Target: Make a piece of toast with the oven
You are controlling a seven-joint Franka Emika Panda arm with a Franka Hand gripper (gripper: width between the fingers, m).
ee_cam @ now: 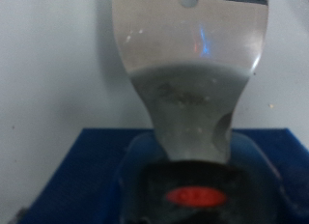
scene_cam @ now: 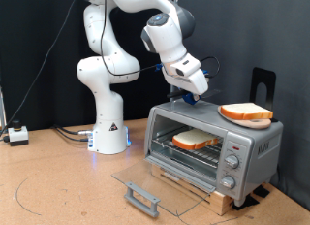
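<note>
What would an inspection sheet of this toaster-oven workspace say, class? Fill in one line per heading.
Surface: brown table, oven standing on it.
Job's things: oven with its glass door folded down open; one piece of toast on the wire rack inside; second slice on a pale pinkish-beige plate on top.
Clutter: small white box at the exterior view's left.
Grippers: pincer above the oven's top, holding a flat metal spatula-like tool.
Cables: several run along the table beside the arm's base.
Surroundings: black curtain behind.
</note>
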